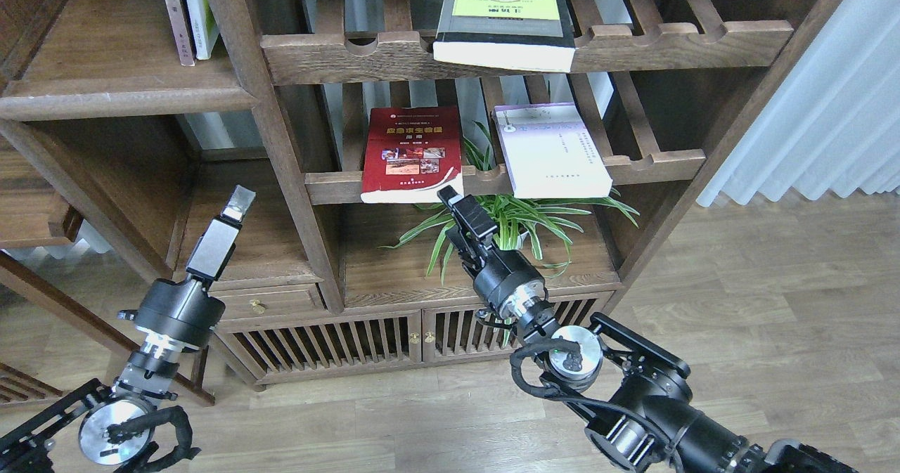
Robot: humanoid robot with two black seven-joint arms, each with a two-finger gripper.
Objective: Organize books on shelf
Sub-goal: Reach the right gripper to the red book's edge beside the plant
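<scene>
A red-covered book (413, 153) and a pale lavender book (550, 151) lie flat on the lower slatted rack, their front edges overhanging its rail. On the upper slatted rack rests a thick black book (505, 20) with a yellow-green panel. The solid plank shelf (119, 97) is at the upper left. My right gripper (448, 195) points up, its tip just under the red book's front right corner; its fingers cannot be told apart. My left gripper (239, 204) hangs in front of the left compartment, away from the books, seen edge-on.
Two thin books (186, 13) stand upright on the plank shelf. A spider plant in a white pot (517, 221) sits right behind my right gripper. Below are a small drawer (267, 303) and slatted cabinet doors (337, 343). A curtain (830, 107) hangs at right.
</scene>
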